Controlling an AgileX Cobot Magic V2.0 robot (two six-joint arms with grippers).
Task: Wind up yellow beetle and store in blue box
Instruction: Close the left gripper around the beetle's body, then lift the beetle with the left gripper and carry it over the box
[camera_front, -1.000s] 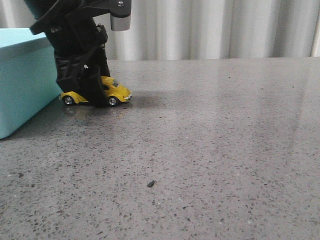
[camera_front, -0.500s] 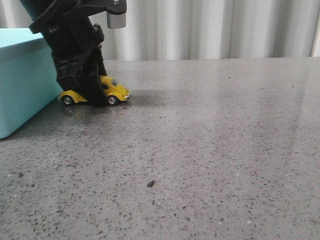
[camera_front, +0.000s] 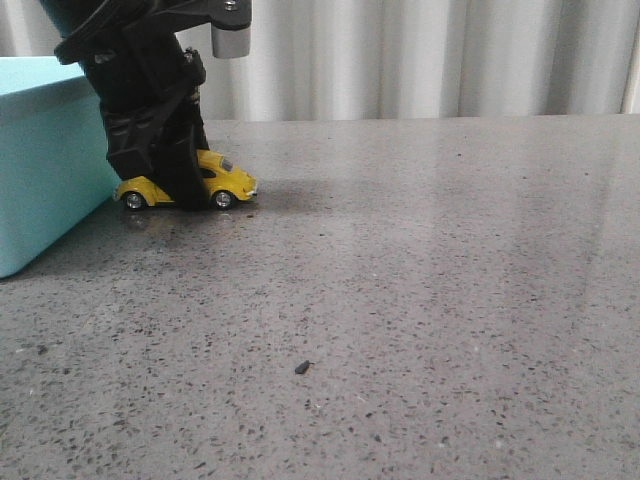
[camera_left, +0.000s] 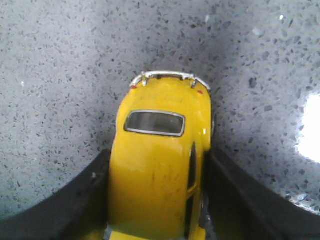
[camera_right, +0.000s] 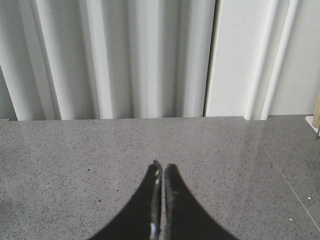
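Observation:
The yellow beetle (camera_front: 232, 180) stands on its wheels on the grey stone table, just right of the blue box (camera_front: 40, 170). My left gripper (camera_front: 185, 197) comes down from above and is shut on the car's sides, hiding its middle in the front view. In the left wrist view the yellow beetle (camera_left: 160, 145) fills the space between the black fingers (camera_left: 85, 200), its rear window and silver bumper pointing away. My right gripper (camera_right: 162, 167) is shut on nothing, hovering over bare table; the front view does not show it.
The speckled table (camera_front: 420, 260) stretches wide to the right and front of the car. A small dark speck (camera_front: 301, 367) lies near the front. White pleated curtains (camera_front: 420, 50) close off the back.
The left gripper has dragged the beetle a little to the left along the table, toward the blue box. It has closed on the car.

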